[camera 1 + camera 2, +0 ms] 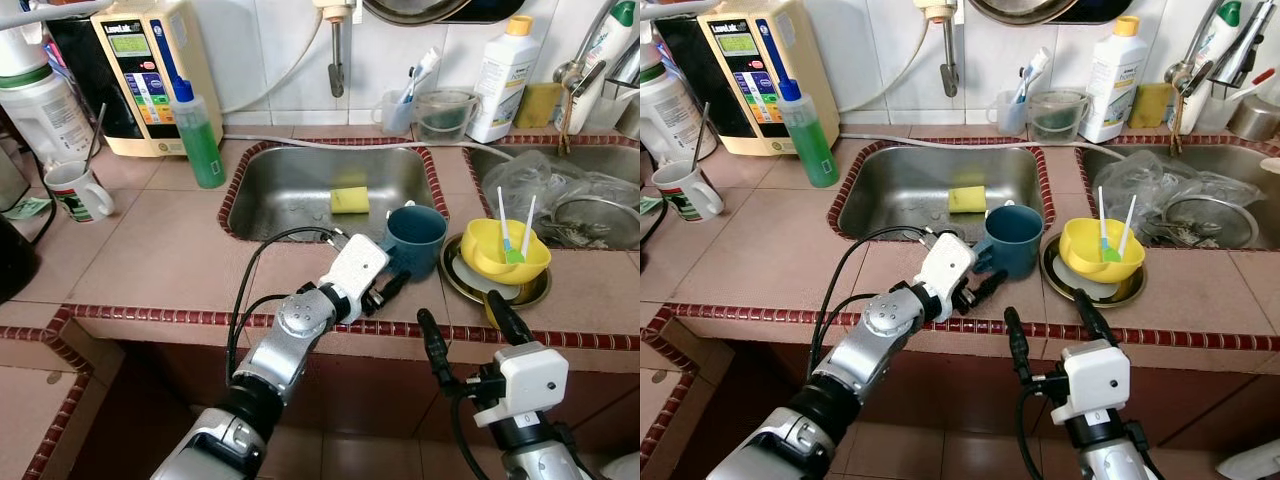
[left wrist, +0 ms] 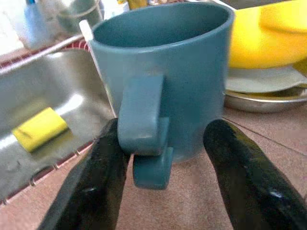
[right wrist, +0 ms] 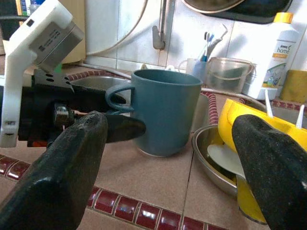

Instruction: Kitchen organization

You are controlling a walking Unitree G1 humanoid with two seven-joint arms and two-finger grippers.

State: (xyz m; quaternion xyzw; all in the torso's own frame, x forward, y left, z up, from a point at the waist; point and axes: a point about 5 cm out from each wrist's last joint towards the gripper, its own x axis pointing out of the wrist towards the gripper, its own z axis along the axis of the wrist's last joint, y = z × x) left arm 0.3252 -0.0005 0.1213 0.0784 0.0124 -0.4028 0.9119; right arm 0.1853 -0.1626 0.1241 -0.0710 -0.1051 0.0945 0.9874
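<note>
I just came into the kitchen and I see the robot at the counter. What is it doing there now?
The robot is reaching for the blue mug, which stands upright on the tiled counter between the sink and a yellow bowl. Its left pincer is open around the mug's handle, one finger on each side, not yet closed. The right pincer hangs open in front of the counter edge, holding nothing. A yellow sponge lies in the sink.
</note>
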